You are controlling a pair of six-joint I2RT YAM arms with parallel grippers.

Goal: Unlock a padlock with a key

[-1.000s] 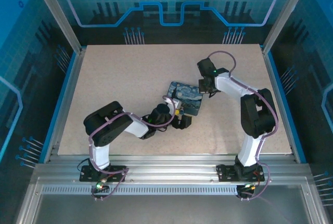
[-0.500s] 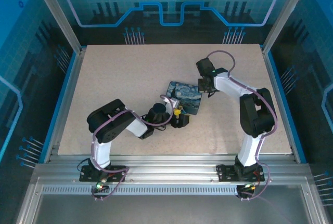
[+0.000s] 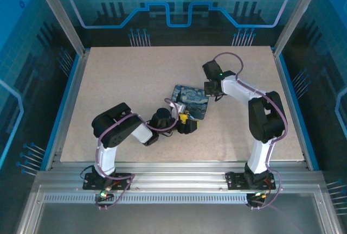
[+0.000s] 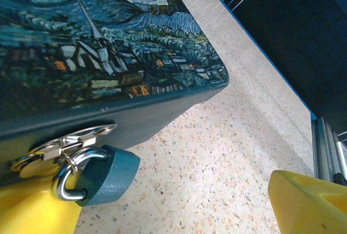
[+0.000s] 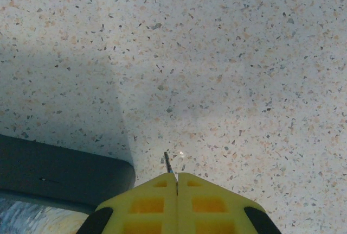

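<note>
**Key pinched on the right, padlock hanging from the box on the left**

You had the left end effector [image 4: 173, 209] spread wide. One yellow finger [image 4: 32, 215] sat at the lower left of its wrist view and the other at the lower right, well apart and gripping nothing. The padlock [image 4: 105, 177] hung between them, close against the lower-left finger; whether the two touched could not be told. Its silver shackle [image 4: 68, 182] ran through the metal hasp [image 4: 65, 144] on the side wall of the painted box [image 4: 108, 44]. The dark body hung tilted just above the speckled tabletop [image 4: 217, 152].

Your right end effector [image 5: 177, 178] was pressed together, its yellow fingers meeting along one seam. It pinched the key [image 5: 168, 163], whose thin dark tip poked out from that seam. The tip pointed out over the tabletop, just beside the box's rounded corner and apart from it.

From above, the box lay near the middle of the tabletop. The left end effector was at the box's near edge. The right end effector was at its far right corner.
</note>
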